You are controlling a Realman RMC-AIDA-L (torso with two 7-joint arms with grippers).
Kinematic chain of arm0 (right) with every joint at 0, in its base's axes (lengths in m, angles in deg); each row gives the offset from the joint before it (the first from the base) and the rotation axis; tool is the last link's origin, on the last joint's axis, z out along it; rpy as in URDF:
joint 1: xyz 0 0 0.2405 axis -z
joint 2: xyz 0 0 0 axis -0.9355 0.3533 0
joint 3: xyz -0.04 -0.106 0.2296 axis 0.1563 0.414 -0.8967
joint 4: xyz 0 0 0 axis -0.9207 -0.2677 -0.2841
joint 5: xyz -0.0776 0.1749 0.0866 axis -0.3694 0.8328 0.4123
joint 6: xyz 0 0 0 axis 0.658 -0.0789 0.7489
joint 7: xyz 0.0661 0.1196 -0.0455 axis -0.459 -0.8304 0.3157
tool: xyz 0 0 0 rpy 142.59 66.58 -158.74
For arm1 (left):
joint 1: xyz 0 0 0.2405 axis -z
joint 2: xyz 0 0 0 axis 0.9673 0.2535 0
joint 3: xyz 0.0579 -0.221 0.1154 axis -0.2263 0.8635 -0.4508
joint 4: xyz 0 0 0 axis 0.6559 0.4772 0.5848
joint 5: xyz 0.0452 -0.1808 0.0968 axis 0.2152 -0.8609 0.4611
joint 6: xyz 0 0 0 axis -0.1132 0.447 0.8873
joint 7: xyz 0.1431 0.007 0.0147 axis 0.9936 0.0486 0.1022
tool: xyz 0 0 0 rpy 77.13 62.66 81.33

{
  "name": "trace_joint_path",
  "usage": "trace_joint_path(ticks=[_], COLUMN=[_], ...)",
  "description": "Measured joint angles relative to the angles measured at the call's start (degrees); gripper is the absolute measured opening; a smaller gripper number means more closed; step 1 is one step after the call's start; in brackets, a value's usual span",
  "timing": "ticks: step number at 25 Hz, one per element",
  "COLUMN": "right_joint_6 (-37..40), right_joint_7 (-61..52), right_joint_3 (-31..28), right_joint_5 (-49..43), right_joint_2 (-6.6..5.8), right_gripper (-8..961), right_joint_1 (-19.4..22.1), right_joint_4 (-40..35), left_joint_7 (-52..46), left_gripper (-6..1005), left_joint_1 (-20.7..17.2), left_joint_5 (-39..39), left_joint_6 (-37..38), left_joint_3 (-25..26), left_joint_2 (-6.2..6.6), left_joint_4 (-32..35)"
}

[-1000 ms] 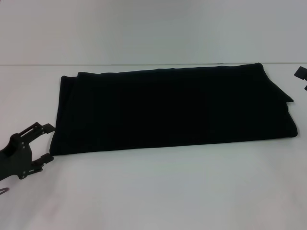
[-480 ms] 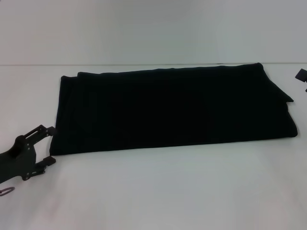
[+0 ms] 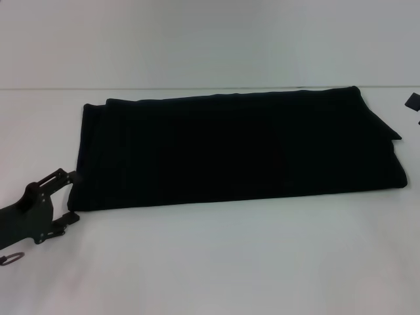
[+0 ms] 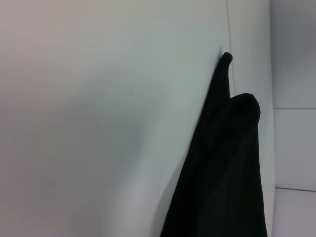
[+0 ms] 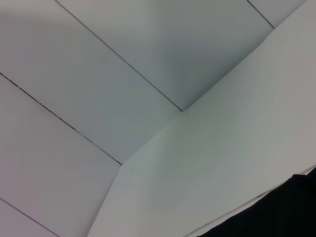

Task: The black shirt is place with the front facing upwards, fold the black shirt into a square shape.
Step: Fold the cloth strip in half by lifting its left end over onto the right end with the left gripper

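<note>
The plain white flat desk [image 3: 216,262] carries one thing: the black cloth shirt [image 3: 236,151], folded into a long band. It lies flat along the far edge, reaching almost to the desk's right side.

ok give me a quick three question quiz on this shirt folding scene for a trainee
1. True or false: the shirt already lies folded into a long band across the table.
2. Which gripper sits by the shirt's near-left corner? A) left gripper B) right gripper C) neither
3. Fill in: only a small part of the right gripper shows, at the ____ edge of the head view.

Key
1. True: it is a wide, flat rectangle, not yet a square.
2. A: its fingers are open, straddling that corner.
3. Right: it is clear of the shirt.
</note>
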Motion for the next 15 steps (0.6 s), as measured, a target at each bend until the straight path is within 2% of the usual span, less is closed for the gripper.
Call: trace_joint_path(ticks=[7,15], right_joint_6=[1.3,2.0], right_joint_7=[0.0,0.0], right_joint_3=[-0.5,-1.3], right_joint_5=[0.2,0.2], right_joint_2=[-0.01,0.09], right_gripper=[906,905], right_joint_1=[0.0,0.0], right_joint_4=[0.0,0.0], left_joint_7=[0.4,1.5], left_gripper=[947,947], left_joint_1=[1.7,4.8], left_joint_5=[0.1,0.2], left_joint_6=[-1.0,-3.2], left_joint_3=[-0.1,-0.8], left_joint_2=[0.01,-0.68], left_joint_4=[-1.3,-1.3])
